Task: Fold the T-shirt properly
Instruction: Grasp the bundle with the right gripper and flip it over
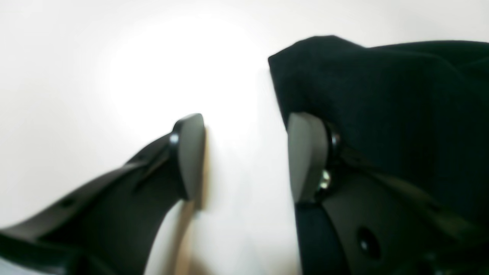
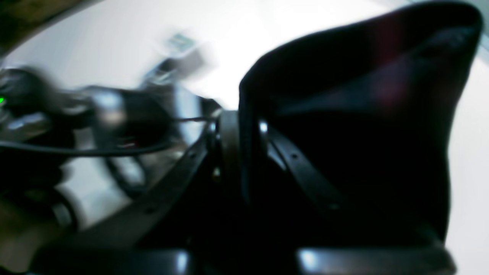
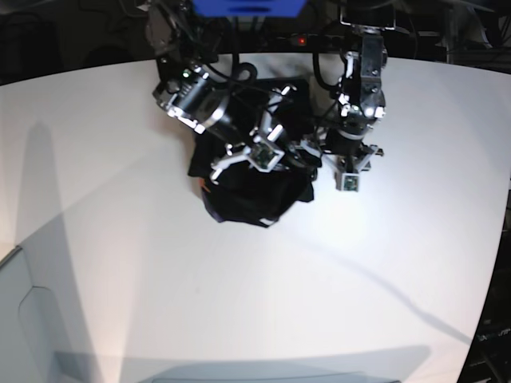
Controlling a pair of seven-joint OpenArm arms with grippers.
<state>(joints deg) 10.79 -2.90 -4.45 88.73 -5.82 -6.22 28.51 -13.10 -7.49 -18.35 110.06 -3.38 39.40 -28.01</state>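
The black T-shirt lies bunched in a heap at the back middle of the white table, with a speck of orange at its left edge. My right gripper reaches in from the heap's upper left. In the right wrist view the right gripper is shut on a fold of the T-shirt, which rises beside it. My left gripper stands open over bare table, its pads wide apart. A corner of the T-shirt lies just behind its right finger. In the base view the left gripper sits at the heap's right edge.
Cables and dark equipment crowd the far edge behind both arms, under a blue panel. A pale grey surface borders the table at the lower left. The table's curved front edge runs along the bottom of the base view.
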